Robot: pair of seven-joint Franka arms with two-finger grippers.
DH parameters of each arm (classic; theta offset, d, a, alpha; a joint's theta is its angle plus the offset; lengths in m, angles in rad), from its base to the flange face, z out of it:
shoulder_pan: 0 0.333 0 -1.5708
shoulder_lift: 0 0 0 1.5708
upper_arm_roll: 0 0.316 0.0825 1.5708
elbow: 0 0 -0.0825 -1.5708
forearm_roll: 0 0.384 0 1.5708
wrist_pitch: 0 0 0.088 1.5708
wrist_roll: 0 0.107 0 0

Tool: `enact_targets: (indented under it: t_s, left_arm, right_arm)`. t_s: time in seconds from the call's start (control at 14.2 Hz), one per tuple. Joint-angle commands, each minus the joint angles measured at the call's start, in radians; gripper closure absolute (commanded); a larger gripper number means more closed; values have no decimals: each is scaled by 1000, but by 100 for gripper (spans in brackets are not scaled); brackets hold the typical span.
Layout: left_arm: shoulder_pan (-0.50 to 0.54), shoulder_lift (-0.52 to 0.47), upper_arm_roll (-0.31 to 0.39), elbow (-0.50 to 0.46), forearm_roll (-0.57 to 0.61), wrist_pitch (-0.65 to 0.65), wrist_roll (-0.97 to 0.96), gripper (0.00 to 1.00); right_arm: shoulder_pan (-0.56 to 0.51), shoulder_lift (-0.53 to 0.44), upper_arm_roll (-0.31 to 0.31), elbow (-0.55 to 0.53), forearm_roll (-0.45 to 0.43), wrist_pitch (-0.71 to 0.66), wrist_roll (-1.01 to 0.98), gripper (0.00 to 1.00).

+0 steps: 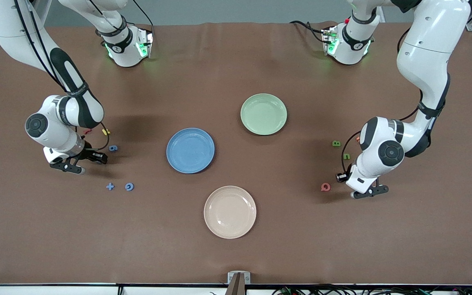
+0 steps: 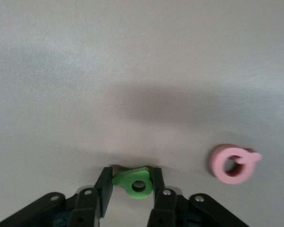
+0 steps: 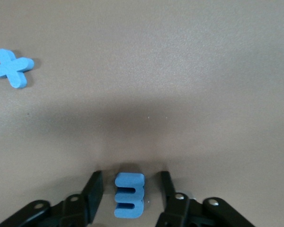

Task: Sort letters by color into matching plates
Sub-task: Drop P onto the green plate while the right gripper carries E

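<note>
Nearest the front camera sits the round, shallow beige plate, matte and bare. A little farther, toward the right arm's end, lie a chunky blue plus sign and a curled blue letter; toward the left arm's end, a pink ring-shaped letter.

The left gripper is low at the table beside that pink letter; its fingers press on both sides of a small green letter, foam-like with a round hole. The right gripper is also low, fingers spread narrowly around a ridged blue letter, gaps showing on either side.

Farther on: the blue plate at mid-table, another blue letter, two green letters, and a yellow letter. The pale green plate lies farthest. Both plates are smooth, matte, and hold nothing. Brown table cover runs beneath all.
</note>
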Motion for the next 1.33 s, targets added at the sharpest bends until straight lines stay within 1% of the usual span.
enact_targets:
  t_s: [0.0, 0.21, 0.35, 0.42, 0.49, 0.63, 0.77, 0.91, 0.98, 1.05, 1.12, 1.26]
  left_arm:
    - [-1, -81, -43, -12, 8, -97, -57, 76]
    - [1, -158, -113, -13, 8, -230, -147, 76]
    - [1, -196, -182, -21, 6, -292, -213, 76]
    - [1, -206, -218, -25, 6, -304, -261, 76]
    - [1, -206, -262, -27, 8, -304, -325, 76]
    - [-1, -203, -328, -28, 8, -304, -406, 76]
    - [-1, -203, -391, -45, 8, -303, -468, 76]
    - [1, -204, -442, -74, 8, -292, -515, 76]
    - [-1, -204, -463, -93, 8, -284, -537, 76]
    - [-1, -204, -486, -117, 8, -263, -566, 76]
    - [1, -204, -503, -145, 8, -235, -594, 76]
    - [-1, -207, -537, -212, 14, -159, -641, 76]
  right_arm:
    - [-6, 2, 4, -9, -11, 4, 16, 56]
    - [-6, 2, 4, -9, -11, 1, 16, 75]
    - [-6, 0, 4, -6, -11, -1, 16, 87]
    - [-6, 0, 4, -5, -11, -1, 16, 90]
    - [-4, -3, 4, 0, -11, -3, 15, 92]
    - [3, -20, 4, 9, -11, -24, 16, 93]
    - [17, -64, 8, 50, -11, -138, 16, 94]
    - [75, -98, 10, 131, -11, -316, 25, 98]
    - [113, -106, 10, 174, -11, -396, 64, 100]
    - [143, -113, 11, 205, -9, -442, 138, 100]
    - [184, -118, 16, 221, -8, -467, 210, 100]
    - [284, -126, 16, 236, -6, -469, 356, 100]
